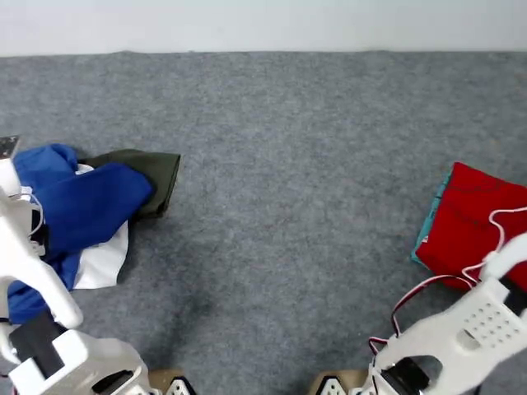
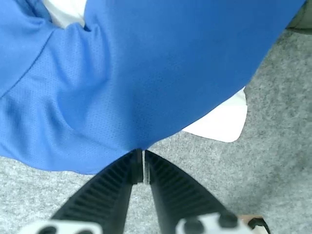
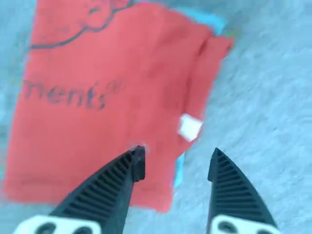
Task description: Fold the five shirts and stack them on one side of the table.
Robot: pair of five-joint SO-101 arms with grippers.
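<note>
On table (image 1: 288, 164): 5 shirts (image 1: 473, 218) | left pincer (image 2: 143, 165) shut above blue shirt (image 2: 156, 73); right pincer (image 3: 178, 157) wide

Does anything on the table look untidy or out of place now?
Yes. At the left, the blue shirt lies crumpled over a white shirt and a dark green shirt, an unfolded heap. At the right, the red shirt is folded, with the edge of a teal shirt peeking out beneath.
</note>
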